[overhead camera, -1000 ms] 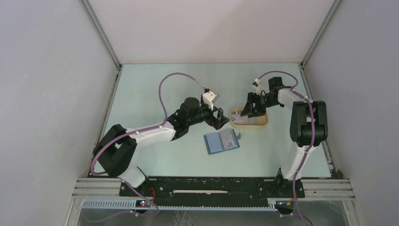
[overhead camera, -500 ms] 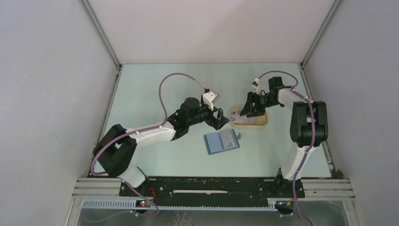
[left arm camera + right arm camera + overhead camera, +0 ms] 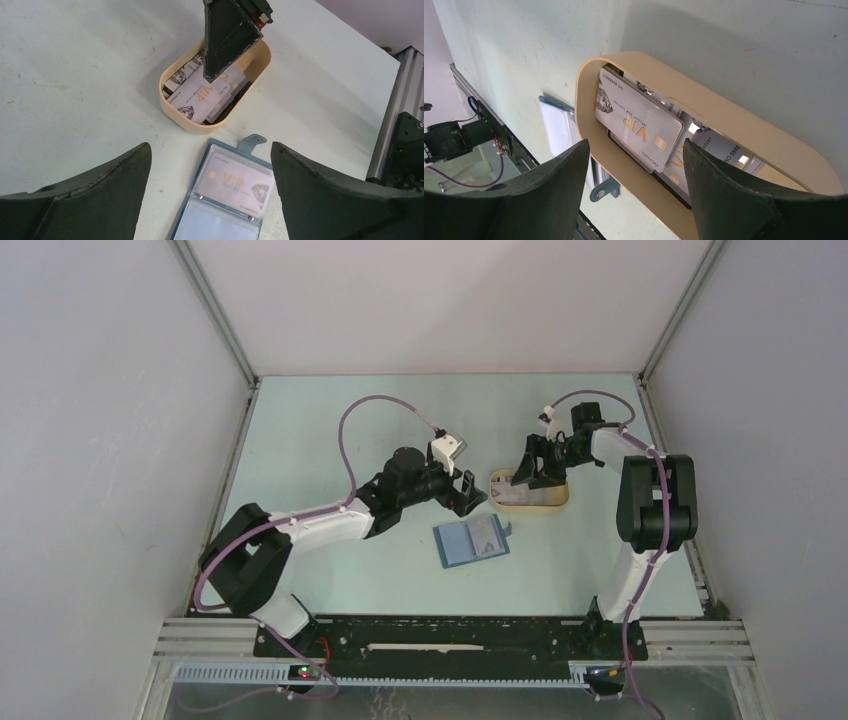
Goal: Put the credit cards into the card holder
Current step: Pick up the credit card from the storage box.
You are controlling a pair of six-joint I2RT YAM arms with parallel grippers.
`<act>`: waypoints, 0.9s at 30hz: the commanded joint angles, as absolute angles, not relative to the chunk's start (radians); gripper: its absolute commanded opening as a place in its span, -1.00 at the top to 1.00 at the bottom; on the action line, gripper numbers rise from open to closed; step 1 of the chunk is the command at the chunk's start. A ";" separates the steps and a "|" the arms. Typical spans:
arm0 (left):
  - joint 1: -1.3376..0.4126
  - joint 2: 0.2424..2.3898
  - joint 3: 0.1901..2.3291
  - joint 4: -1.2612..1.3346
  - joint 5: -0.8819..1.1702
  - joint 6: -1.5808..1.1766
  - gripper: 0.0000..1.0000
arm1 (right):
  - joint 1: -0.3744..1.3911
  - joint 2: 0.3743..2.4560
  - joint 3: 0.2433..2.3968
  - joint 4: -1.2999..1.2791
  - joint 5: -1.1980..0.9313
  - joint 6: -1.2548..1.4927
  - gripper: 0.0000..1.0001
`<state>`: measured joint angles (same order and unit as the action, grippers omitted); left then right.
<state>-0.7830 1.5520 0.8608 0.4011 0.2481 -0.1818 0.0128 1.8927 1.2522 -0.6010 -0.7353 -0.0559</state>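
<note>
Card holder (image 3: 472, 542): you'll find it lying open and flat on the table (image 3: 330, 440). It is on the near side of the beige tray (image 3: 177, 117) and apart from it, with its snap tab (image 3: 252, 141) pointing toward the tray.
Table: pale, and it carries everything you are working with.
Left gripper (image 3: 210, 146): your jaws stand wide apart with nothing between them. It hangs above the table over the gap between card holder and tray, looking down on both.
Right gripper (image 3: 635, 142): your jaws are apart and clamp nothing. It points down into the tray and straddles the top card (image 3: 639, 122). From the left wrist you see the tip of one finger (image 3: 227, 40) on or just above that card, and you cannot tell whether it touches.
Tray: oval and shallow, sitting on the table beyond the card holder with the loose pile inside.
Credit cards (image 3: 200, 97): several lie overlapped in the tray, whitish-grey with gold "VIP" print. A dark edge shows beneath them.
Top card: face up, slanted across the pile.
Pocketed card (image 3: 235, 182): one more sits in the clear pocket of the card holder's half nearest the snap tab, face up.
</note>
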 commanded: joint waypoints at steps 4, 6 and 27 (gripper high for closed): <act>-0.782 1.556 0.910 0.417 0.261 -0.155 -0.87 | 0.018 1.929 1.286 -0.583 -0.776 -0.032 -0.55; -0.782 1.556 0.909 0.417 0.261 -0.155 -0.87 | 0.022 1.934 1.286 -0.584 -0.780 -0.034 -0.55; -0.782 1.554 0.907 0.410 0.259 -0.152 -0.87 | 0.015 1.887 1.295 -0.604 -0.961 -0.065 -0.44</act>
<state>-0.7826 1.5532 0.8608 0.4000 0.2481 -0.1749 0.0151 1.9209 1.2560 -0.5930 -0.8818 -0.0479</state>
